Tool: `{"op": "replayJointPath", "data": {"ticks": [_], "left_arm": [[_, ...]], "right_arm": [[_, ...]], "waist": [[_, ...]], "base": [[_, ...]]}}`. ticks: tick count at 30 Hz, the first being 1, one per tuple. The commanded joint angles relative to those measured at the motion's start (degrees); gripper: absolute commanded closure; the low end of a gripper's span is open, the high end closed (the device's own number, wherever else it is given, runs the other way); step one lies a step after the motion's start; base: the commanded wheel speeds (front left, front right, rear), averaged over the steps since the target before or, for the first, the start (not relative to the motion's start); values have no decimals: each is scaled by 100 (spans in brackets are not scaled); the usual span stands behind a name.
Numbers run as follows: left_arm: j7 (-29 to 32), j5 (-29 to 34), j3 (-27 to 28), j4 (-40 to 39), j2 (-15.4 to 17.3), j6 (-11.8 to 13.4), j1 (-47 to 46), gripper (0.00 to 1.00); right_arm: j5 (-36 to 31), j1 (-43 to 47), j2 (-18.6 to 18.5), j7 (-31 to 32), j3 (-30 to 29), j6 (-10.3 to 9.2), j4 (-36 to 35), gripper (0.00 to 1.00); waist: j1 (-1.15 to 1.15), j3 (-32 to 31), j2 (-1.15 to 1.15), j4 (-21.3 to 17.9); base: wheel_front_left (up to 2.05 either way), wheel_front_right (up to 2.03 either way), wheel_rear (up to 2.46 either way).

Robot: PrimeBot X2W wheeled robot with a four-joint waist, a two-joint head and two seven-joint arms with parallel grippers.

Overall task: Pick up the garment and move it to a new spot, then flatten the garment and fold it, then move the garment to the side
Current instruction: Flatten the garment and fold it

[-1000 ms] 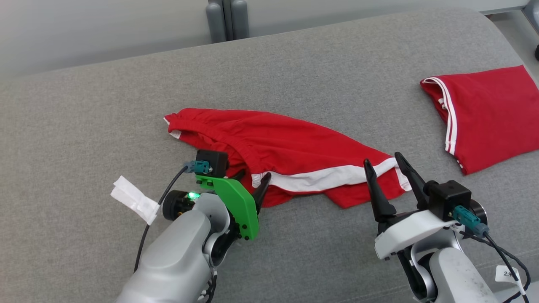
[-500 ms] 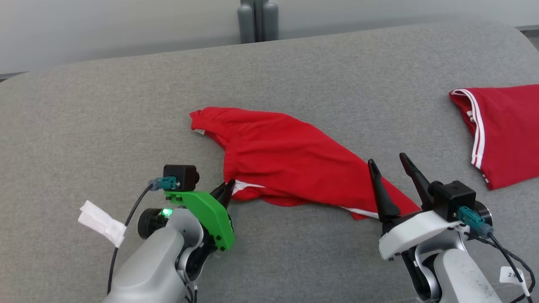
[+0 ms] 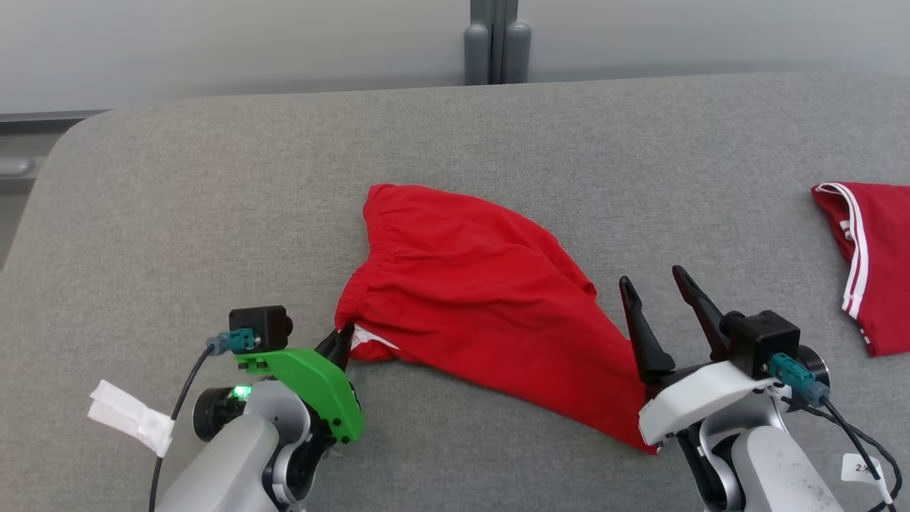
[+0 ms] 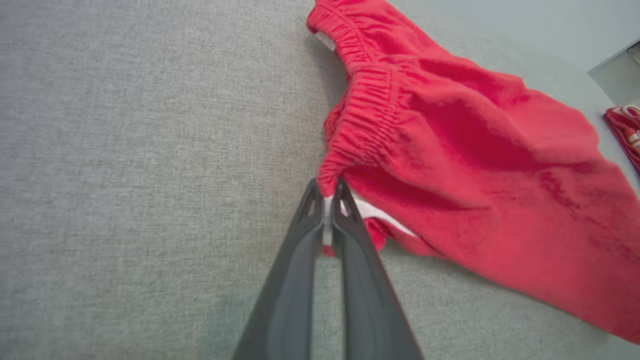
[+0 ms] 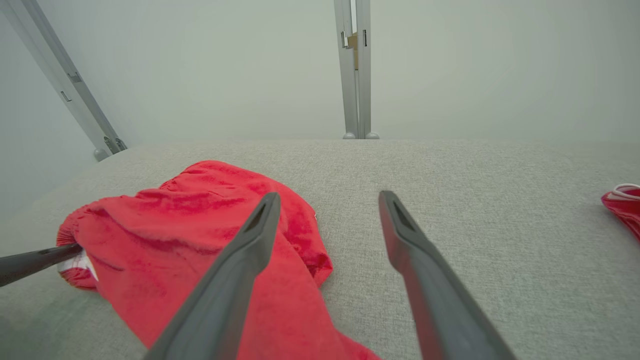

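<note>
Wide desk covered in mid-grey woven fabric, top flat, far-left corner rounded. Behind far edge, plain pale grey-white wall, matte, unmarked. Grey metal upright posts stand close together against wall near middle of far edge, round-capped feet just beyond desk. Slanted grey metal rail with small brackets runs up wall at left in right wrist view. Dark horizontal ledge at far left, beyond rounded corner. Light even, diffuse. Shadows soft, faint.
</note>
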Motion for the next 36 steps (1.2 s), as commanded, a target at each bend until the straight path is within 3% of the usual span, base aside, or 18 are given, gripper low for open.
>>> {"op": "replayJointPath", "data": {"ticks": [1, 6, 11, 16, 26, 36], "left_arm": [[-55, 7, 22, -36, 92, 71, 111, 0], [-416, 6, 164, -177, 158, 119, 277, 0], [-1279, 34, 446, -399, 260, -47, 535, 0], [-1655, 325, 943, -732, 323, -180, 796, 0], [-1653, 2352, 2723, -2079, -153, -650, 1785, 0], [-1654, 3117, 3237, -2097, -485, -956, 2315, 0]], "right_arm": [[-30, 42, -12, 11, 2, -9, -25, 0], [-27, 54, -5, 14, 13, -9, -18, 0], [-14, 101, -8, 17, -27, -9, -5, 0], [-24, 147, -20, 35, -68, -9, -25, 0], [1, 270, -36, 75, -141, -9, -4, 0], [0, 419, -17, 272, -304, -9, 123, 0]], "waist": [[0, -21, 0, 43], [0, -57, 0, 98], [0, -128, 0, 151], [0, -216, 0, 208], [0, -507, 0, 301], [0, -637, 0, 286]], "base": [[0, 0, 0], [0, 0, 0], [0, 0, 0], [0, 0, 0], [0, 0, 0], [0, 0, 0]]}}
